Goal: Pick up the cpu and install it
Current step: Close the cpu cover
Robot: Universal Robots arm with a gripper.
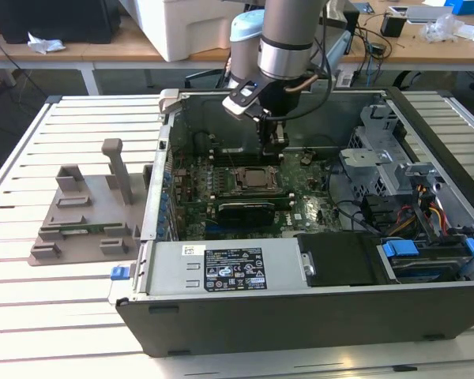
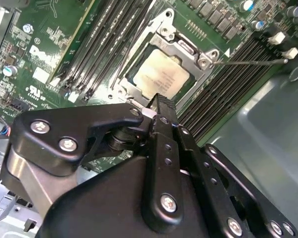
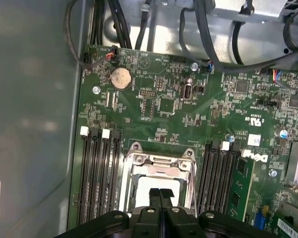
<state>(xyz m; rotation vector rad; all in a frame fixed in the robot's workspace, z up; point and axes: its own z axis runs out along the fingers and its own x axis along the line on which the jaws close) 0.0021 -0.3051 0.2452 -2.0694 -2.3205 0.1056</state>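
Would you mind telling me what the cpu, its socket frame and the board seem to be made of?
The cpu: likely a metal lid, matt pale silver with a soft sheen. The socket frame: bare metal, probably steel, brighter glints along its edges. The board: green coated laminate, perhaps fibreglass, fine traces showing.

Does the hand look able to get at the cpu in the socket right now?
Likely yes: the hand, shut, hangs just above the cpu inside the open case, with nothing visible between them.
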